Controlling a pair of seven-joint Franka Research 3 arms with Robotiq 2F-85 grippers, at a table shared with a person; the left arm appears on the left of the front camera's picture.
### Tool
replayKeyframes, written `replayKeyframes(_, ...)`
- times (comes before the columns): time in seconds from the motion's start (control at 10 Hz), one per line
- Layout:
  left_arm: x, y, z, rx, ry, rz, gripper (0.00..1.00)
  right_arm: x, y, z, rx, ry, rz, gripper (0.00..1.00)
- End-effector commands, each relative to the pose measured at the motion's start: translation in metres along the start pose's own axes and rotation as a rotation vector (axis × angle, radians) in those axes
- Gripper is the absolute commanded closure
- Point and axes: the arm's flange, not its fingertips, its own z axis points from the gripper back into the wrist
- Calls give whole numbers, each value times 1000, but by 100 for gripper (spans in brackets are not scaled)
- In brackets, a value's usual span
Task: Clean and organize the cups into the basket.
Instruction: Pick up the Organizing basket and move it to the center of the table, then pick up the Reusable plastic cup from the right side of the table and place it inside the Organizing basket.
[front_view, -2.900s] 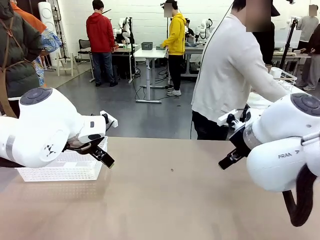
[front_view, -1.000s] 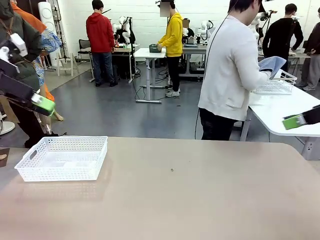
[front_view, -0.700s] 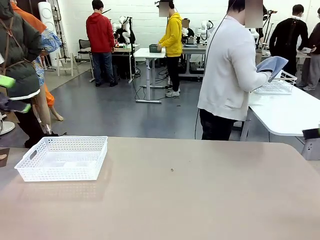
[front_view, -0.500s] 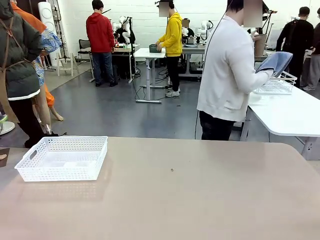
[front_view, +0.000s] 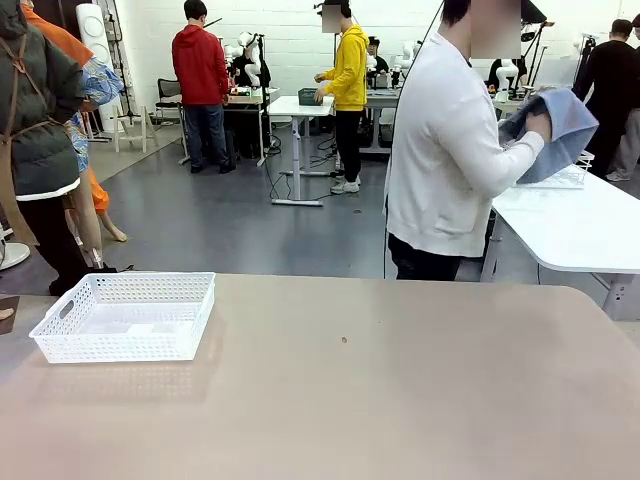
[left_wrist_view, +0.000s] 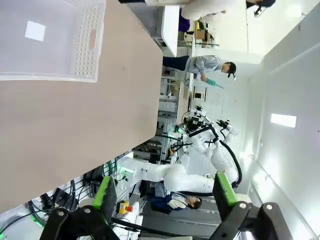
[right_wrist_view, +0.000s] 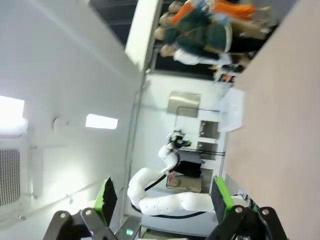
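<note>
Left gripper spread wide, basket well ahead, up-left of it. Right gripper spread too, table off to its right. Person holds blue cloth.

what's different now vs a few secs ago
Both arms swung up and out from over the table. The left gripper and right gripper now stand open, holding nothing. The person, earlier bent toward the side table, has straightened and holds a blue cloth bunched up in a hand. The basket stayed where it was.
</note>
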Motion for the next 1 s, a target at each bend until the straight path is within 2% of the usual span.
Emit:
replayKeyframes(0.0,-11,-9,14,-17,-47,-16,0,-23,34,-2,-154,53,-73,0)
replayKeyframes(0.4,-25,-13,28,40,-116,-29,0,-36,47,13,-271,101,-67,0)
replayKeyframes(0.6,-28,-21,30,59,-149,-44,0,-33,47,11,-315,91,-56,0)
replayKeyframes(0.7,-22,-13,34,22,-107,-31,0,-33,47,15,-269,85,-52,0)
replayKeyframes(0.9,-22,-13,34,22,-107,-31,0,-33,47,15,-269,85,-52,0)
